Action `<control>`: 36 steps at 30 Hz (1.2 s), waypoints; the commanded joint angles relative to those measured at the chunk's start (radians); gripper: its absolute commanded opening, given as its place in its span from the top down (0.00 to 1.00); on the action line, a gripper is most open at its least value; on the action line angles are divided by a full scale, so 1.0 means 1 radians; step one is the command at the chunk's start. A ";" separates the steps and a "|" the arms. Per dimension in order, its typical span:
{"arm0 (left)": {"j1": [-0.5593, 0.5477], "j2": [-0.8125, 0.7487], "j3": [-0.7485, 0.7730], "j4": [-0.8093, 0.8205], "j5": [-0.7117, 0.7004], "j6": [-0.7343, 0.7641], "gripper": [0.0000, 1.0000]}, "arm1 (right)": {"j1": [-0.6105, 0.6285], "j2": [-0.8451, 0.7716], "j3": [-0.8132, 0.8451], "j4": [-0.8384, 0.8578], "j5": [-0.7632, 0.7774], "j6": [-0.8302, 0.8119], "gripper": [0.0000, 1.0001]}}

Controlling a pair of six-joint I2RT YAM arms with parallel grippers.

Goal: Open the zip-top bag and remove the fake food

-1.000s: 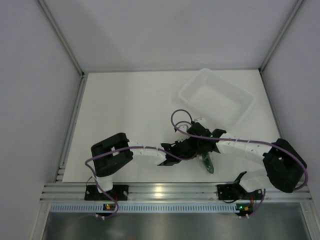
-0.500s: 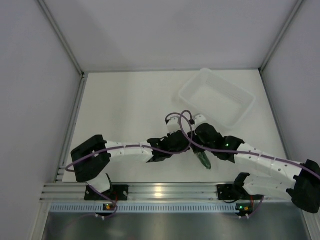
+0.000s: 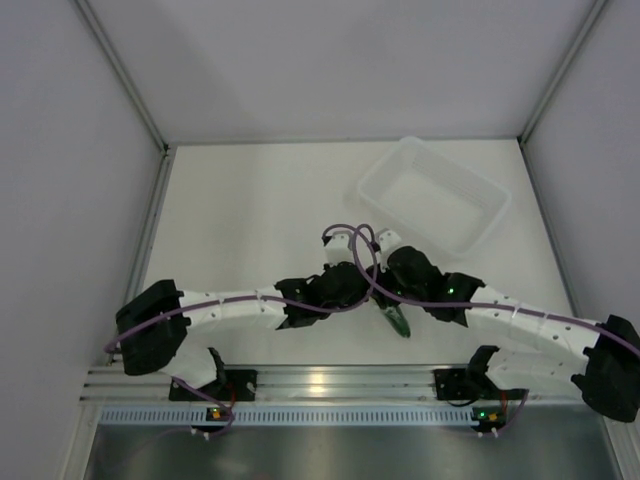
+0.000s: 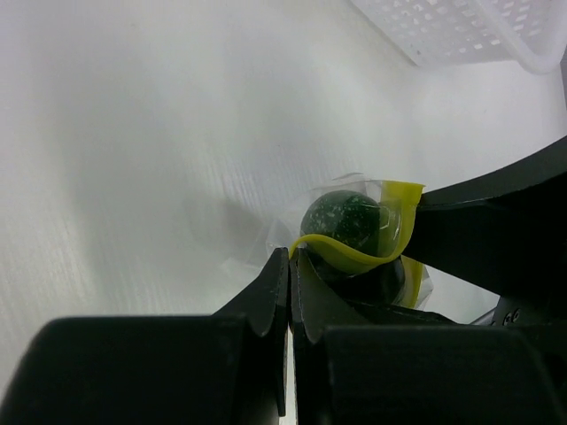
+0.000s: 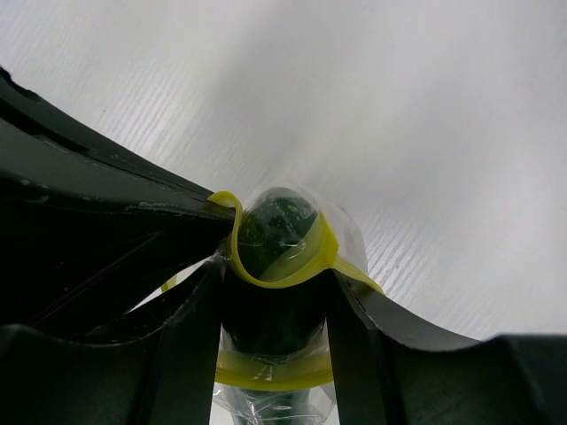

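The zip-top bag (image 3: 398, 318) hangs just above the table between both grippers, near the front edge. Its yellow-green zip strip (image 4: 354, 257) is pulled apart into a loop. The dark green fake food (image 5: 270, 226) stands inside that mouth, its rounded end showing (image 4: 341, 217). My left gripper (image 4: 290, 261) is shut on one side of the strip. My right gripper (image 5: 276, 270) is closed around the bag (image 5: 275, 398) with the fake food inside, one finger on each side. In the top view the left gripper (image 3: 345, 285) and right gripper (image 3: 392, 298) meet nose to nose.
A clear rigid bin (image 3: 435, 195) stands at the back right; its perforated wall shows at the top of the left wrist view (image 4: 461, 31). Purple cables loop above both wrists. The aluminium rail runs along the near edge.
Both arms have stretched out higher and shifted left, carrying the bag a little leftward. Both grips stayed as they were.
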 commanded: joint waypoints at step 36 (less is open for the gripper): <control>0.021 -0.089 -0.032 0.127 0.059 -0.054 1.00 | 0.065 -0.397 -0.136 0.402 -0.110 -0.055 1.00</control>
